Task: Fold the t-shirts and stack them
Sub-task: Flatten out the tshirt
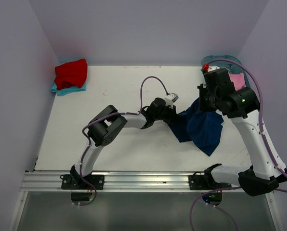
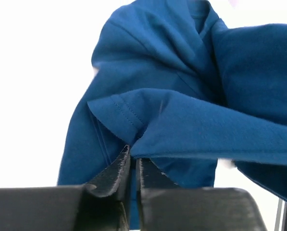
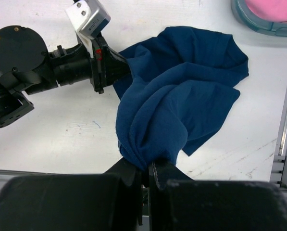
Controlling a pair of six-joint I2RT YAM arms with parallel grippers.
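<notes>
Pinching a hem of the navy t-shirt [image 1: 203, 127] in the closed left hand [image 2: 132, 156], gripping a bunched fold in the closed right hand [image 3: 147, 168]; crumpled between them.

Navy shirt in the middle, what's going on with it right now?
Both arms hold the navy t-shirt: the left gripper pinches a hemmed edge, the right gripper is shut on a bunched fold. It is crumpled between them, not yet folded. The red t-shirt lies on the teal t-shirt at the far left corner; the pink t-shirt sits in the tub.
</notes>
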